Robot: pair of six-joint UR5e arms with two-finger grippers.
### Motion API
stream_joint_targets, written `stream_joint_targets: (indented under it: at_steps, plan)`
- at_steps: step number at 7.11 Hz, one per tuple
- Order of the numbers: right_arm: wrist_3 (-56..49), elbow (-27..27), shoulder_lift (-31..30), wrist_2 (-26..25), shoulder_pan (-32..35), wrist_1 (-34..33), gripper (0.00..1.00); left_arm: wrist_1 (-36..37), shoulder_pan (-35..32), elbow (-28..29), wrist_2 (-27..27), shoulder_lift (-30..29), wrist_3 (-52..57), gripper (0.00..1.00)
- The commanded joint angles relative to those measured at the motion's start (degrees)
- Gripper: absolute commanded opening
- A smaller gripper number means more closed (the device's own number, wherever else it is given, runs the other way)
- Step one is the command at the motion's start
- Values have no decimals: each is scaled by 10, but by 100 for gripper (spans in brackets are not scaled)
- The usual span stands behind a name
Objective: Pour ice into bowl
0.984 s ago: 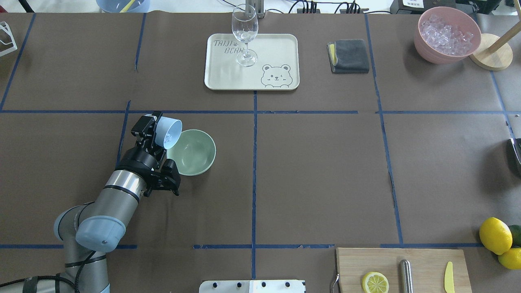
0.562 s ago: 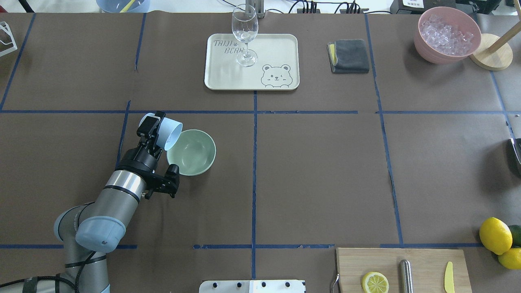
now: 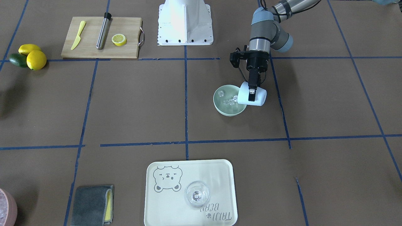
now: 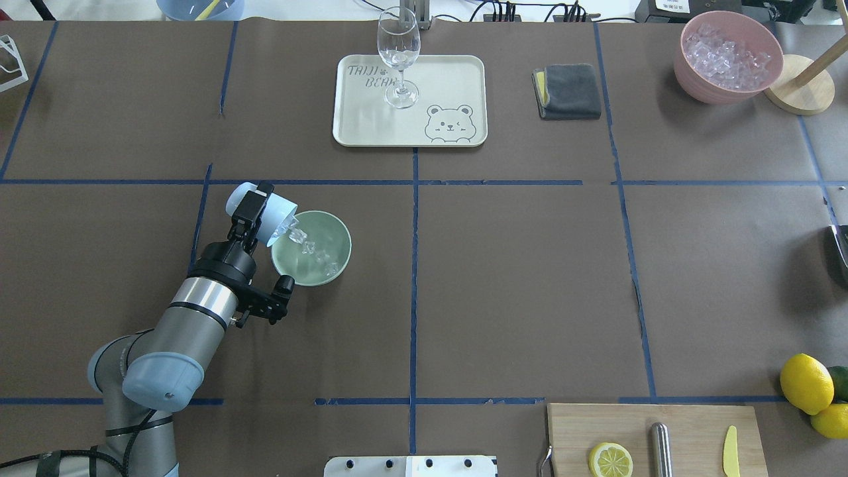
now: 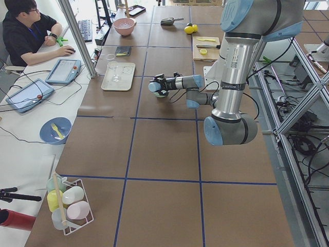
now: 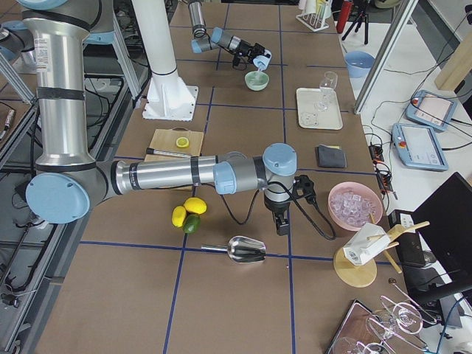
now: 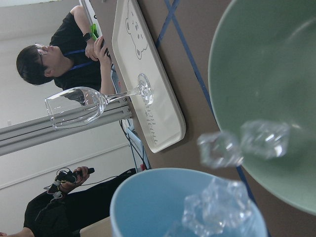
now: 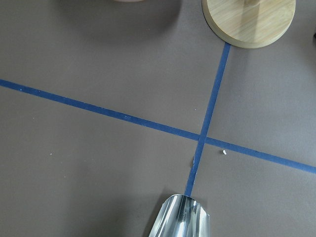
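- The light blue cup (image 4: 281, 215) is held tipped onto its side by the left gripper (image 4: 255, 211), whose fingers are clamped across the cup's wall. The cup's mouth is turned toward the bowl (image 4: 343, 232) and overhangs its rim.
- Ice (image 4: 310, 248): a string of clear cubes is seen running from the cup's mouth down into the bowl. Several cubes are already lying in the bowl, and a few more are seen at the cup's lip in the left wrist view.
- The bowl is set upright on the brown table (image 4: 530, 278), on the robot's left; only ice is seen in it.
- The pink container (image 4: 695, 86), at the far right corner, is heaped with whitish ice pieces.
- The wine glass (image 4: 398, 46) is stood upright and empty on the cream tray (image 4: 457, 79).
- The right gripper (image 6: 282, 221) is shown only in the right side view, near a metal scoop (image 6: 247, 251) lying on the table. Whether its fingers are spread or pressed together cannot be told.
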Motion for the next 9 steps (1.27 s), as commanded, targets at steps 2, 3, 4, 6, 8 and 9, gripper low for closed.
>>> stream_joint_targets:
  at_steps: [2,3,4,6,8,9]
  plan:
    - [0,0,0,0,0,-1,100,0,0,0,0,0,6,0]
    - [0,0,-1,0,0,0,100,0,0,0,0,0,6,0]
    - [0,0,-2,0,0,0,100,0,0,-1,0,1,6,0]
    - [0,0,-3,0,0,0,100,-17,0,-21,-2,1,5,0]
    - [0,0,-5,0,0,0,100,-88,0,-40,-35,12,-54,0]
    - [0,0,-5,0,0,0,100,-98,-1,-39,-72,20,-173,0]
